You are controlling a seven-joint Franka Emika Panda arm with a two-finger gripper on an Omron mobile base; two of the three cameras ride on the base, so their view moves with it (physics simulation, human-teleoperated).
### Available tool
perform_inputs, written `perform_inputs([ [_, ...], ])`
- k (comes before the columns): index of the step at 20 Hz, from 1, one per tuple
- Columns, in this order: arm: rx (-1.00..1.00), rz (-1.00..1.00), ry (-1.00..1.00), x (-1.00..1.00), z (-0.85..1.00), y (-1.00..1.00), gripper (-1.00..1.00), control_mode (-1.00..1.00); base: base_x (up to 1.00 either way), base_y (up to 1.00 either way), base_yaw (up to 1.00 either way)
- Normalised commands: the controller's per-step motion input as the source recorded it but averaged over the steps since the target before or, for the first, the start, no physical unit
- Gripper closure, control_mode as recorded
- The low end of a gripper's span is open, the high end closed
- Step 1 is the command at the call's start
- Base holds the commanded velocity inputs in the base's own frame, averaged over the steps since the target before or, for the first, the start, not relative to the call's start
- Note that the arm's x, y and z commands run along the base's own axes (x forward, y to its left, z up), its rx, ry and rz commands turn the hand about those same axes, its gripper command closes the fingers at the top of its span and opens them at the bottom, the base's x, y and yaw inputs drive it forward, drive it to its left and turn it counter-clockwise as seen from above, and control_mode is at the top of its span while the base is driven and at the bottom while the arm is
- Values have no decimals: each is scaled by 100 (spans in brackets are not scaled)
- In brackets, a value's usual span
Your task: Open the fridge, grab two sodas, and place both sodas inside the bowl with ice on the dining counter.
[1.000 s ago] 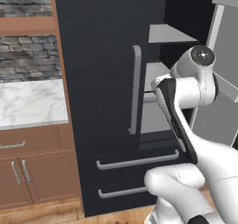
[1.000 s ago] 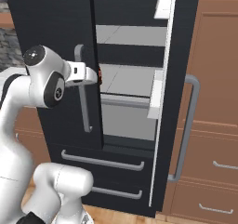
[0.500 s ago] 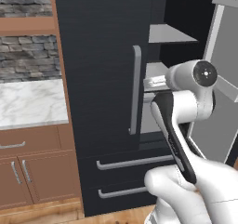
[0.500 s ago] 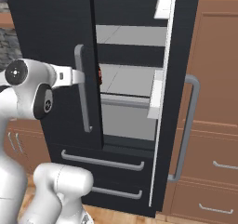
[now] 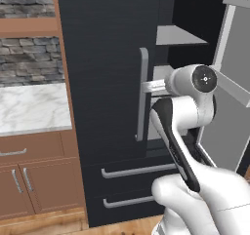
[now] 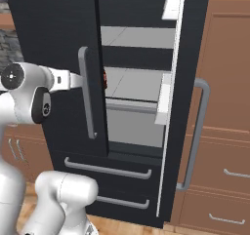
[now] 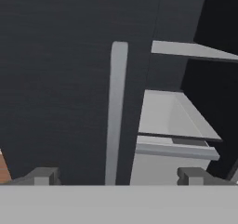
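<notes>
The fridge (image 6: 53, 44) stands with its right door (image 6: 183, 107) swung wide and its left door (image 5: 105, 83) shut. The gripper (image 7: 118, 174) is level with the left door's long grey handle (image 7: 116, 111), jaws spread fully apart and holding nothing. In the hand view the two finger tips (image 7: 44, 175) sit either side of that handle, which runs upright between them, just ahead and not yet touched.

One soda (image 6: 104, 79) is partly visible in the right base view: a sliver of red label and dark glass, just behind the inner edge of the shut left door, on the middle shelf (image 6: 134, 85). It stands upright, its long axis vertical. From the jaws it lies beyond the handle and slightly towards the open side of the cabinet. The second bottle cannot be made out.

Judgement: the shut left door is the obstruction. It screens most of the bottle, so the coming move turns on either pulling that handle or going round the door's edge through the open right half.

Nearby are two drawer bars (image 6: 107, 169) below, brown cabinets (image 6: 224, 146) to the right, and a marble worktop (image 5: 29, 107) to the left.
</notes>
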Motion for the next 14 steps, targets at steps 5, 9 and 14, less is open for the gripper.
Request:
perform_inputs([
  [5, 0, 4, 9, 36, 1, 7, -100, -100, 0, 0, 0],
  [9, 0, 3, 3, 44, 0, 0, -100, -100, 0, 0, 0],
  [14, 0, 0, 0, 36, 0, 0, -100, -100, 0, 0, 0],
])
